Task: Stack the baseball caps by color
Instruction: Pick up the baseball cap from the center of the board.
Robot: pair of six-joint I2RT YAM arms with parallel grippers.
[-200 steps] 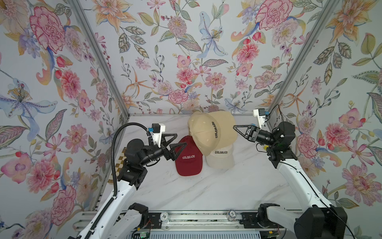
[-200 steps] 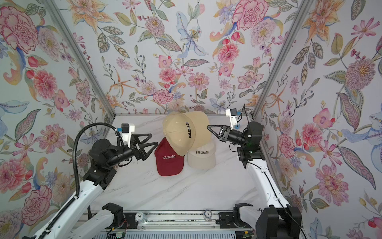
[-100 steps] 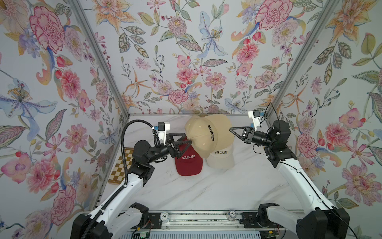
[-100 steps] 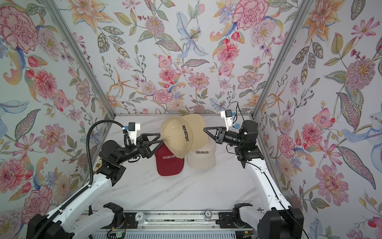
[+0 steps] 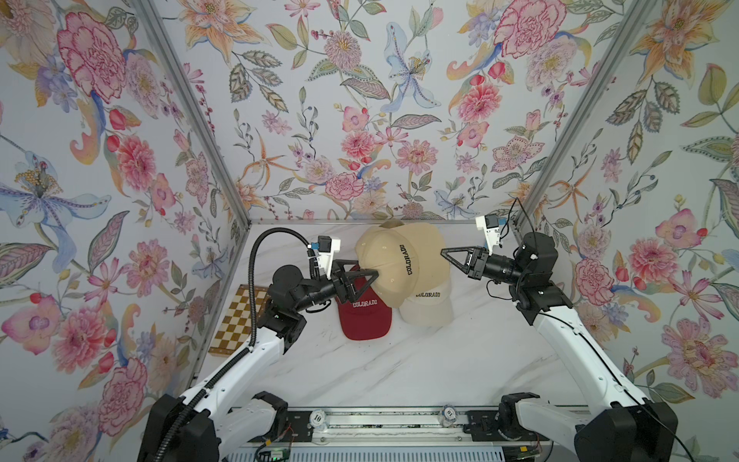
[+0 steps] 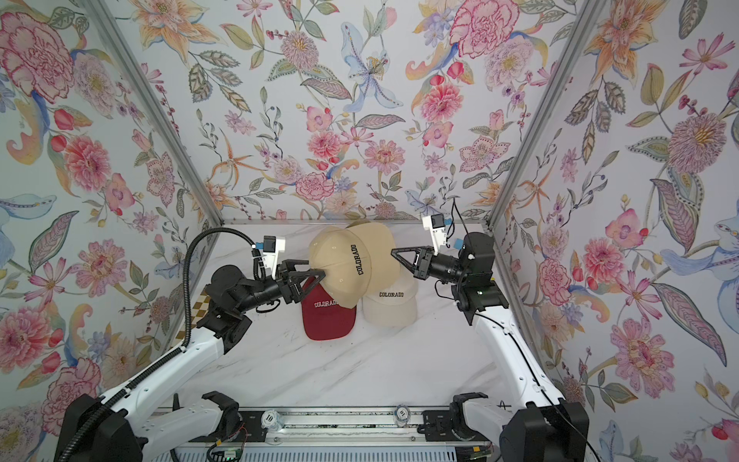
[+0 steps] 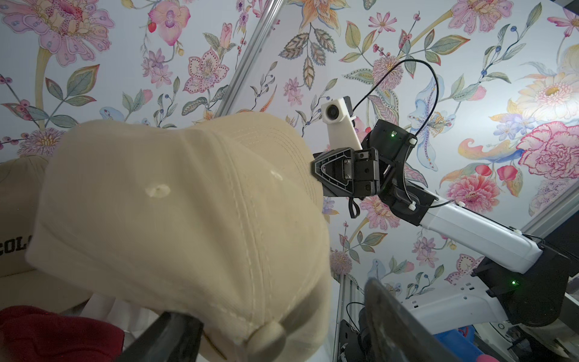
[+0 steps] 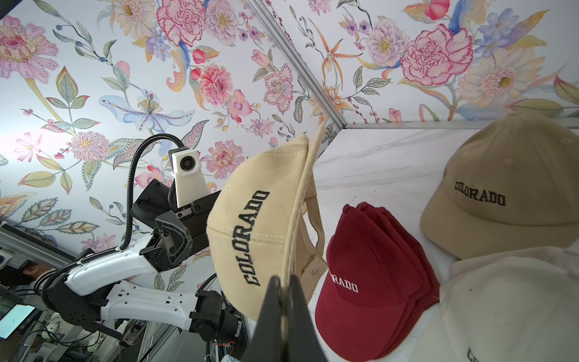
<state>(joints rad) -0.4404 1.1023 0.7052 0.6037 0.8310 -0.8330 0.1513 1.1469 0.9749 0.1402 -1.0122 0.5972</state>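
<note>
Held thing: tan cap (image 5: 400, 264), up off the bench (image 5: 400, 372) between the arms, tipped on its side.
Long axis: crown to brim, arm to arm; the crown faces the left tool (image 5: 368, 271) and the brim faces the right tool (image 5: 443, 252).
Right tool: pinched shut on the brim edge.
Left tool: jaws apart, straddling the crown by its button.
Likely goal: second tan cap (image 8: 501, 194), at the bench's back.
In the way: dark red caps (image 5: 366, 316) and cream cap (image 5: 426, 308), directly beneath.
Aside: checkered board (image 5: 240, 316), well apart.
</note>
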